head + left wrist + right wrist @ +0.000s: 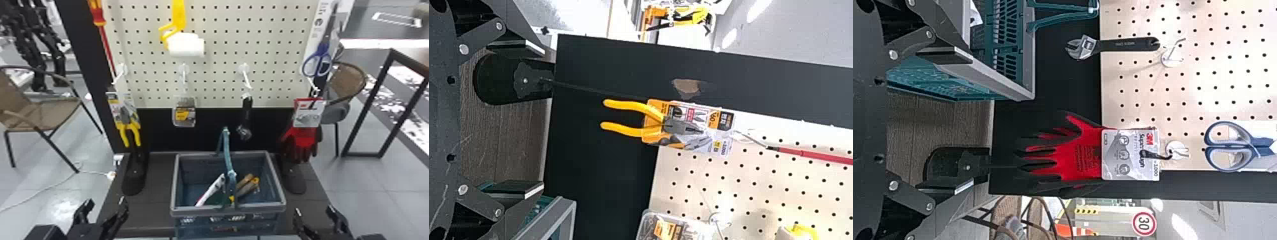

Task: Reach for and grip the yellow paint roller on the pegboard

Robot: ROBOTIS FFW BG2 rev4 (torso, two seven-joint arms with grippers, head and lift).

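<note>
**Yellow paint roller (pixel 186 48) on pegboard (pixel 271 32), above and beyond the basket (pixel 191 210)**

Left tool (pixel 106 204): near side, left of the basket, fingers spread. Right tool (pixel 313 212): near side, right of the basket, fingers likewise spread. The basket stands on the bench (pixel 153 204). Beyond and above it hang, left to right: yellow-handled pliers (pixel 135 137), a clear pack (pixel 185 111), an adjustable wrench (pixel 246 108) and red gloves (pixel 300 140). The paint roller is higher than these, above the basket's left part, its white sleeve (pixel 194 48) lowermost, well apart from both tools. A chair (pixel 41 119) stands beyond the basket, far to its left.
</note>
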